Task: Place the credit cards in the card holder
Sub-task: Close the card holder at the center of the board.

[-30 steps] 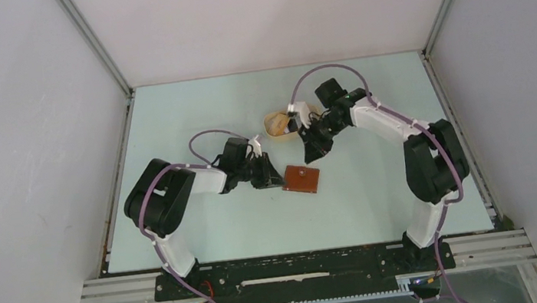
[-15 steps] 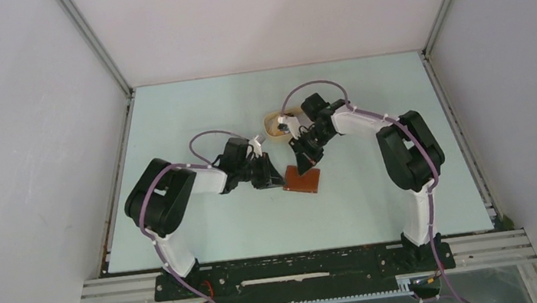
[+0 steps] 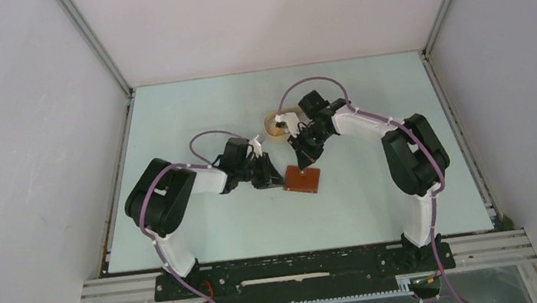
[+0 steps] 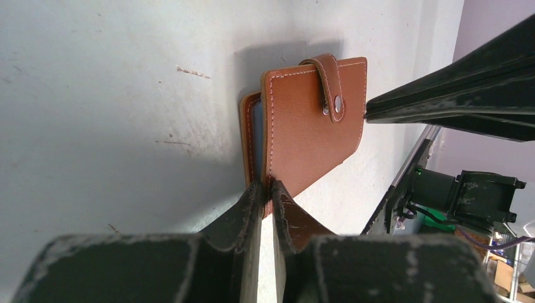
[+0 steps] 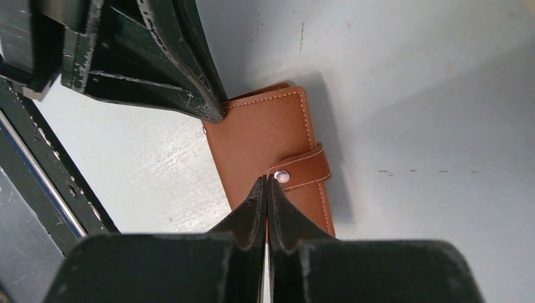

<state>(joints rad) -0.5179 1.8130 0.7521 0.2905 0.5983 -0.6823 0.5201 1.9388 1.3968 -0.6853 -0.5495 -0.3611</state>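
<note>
You have little around the work: the pale table (image 3: 191, 114), the white enclosure walls (image 3: 18, 151), and a tan oval tray (image 3: 270, 123) toward the far middle. The tray lies just beyond the right arm's wrist, which covers part of it from above. You cannot make out the credit cards in any view. The arms close in from either side, so your left gripper (image 3: 276, 178) and right gripper (image 3: 305, 162) crowd one small spot, and each fills part of the other's wrist view.

The card holder (image 3: 302, 180) lies on the table between the two arms, nearer you than the tray and apart from it. Your left gripper (image 4: 267, 185) is clamped on the edge of the front cover and holds that cover a little away from the back. A bluish strip shows in the gap, and you cannot tell what it is. In the right wrist view those same fingers (image 5: 202, 95) meet a corner of the card holder (image 5: 265, 136).

Your right gripper (image 5: 267, 180) has its jaws pressed together, tips just beside the round snap (image 5: 282, 176) on the closing strap (image 5: 309, 169). You cannot judge whether they touch the leather, or whether anything thin sits between them. From the left wrist its fingers (image 4: 454, 107) come in from the right, tips at the strap-side edge.
</note>
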